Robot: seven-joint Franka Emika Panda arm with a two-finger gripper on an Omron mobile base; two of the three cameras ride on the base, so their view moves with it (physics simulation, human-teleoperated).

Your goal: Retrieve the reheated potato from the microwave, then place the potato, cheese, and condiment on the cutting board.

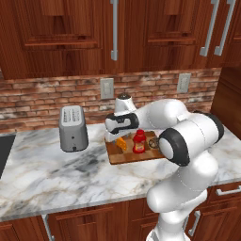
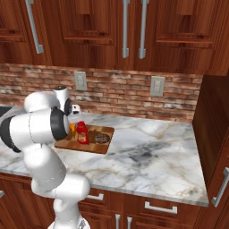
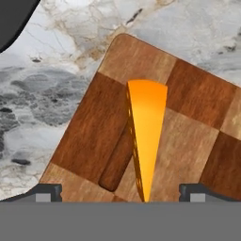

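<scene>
The checkered cutting board lies on the marble counter. On it stand the orange cheese wedge, the red condiment bottle and the brown potato. My gripper hangs just above the board's left end, open. Its fingertips stand wide apart on either side of the cheese without touching it. The arm partly covers the cheese in the right base view. The microwave is out of view.
A silver toaster stands left of the board near the brick wall. A dark cooktop edge lies at the far left. A tall wooden cabinet closes off the counter's right end. Bare marble spreads right of the board.
</scene>
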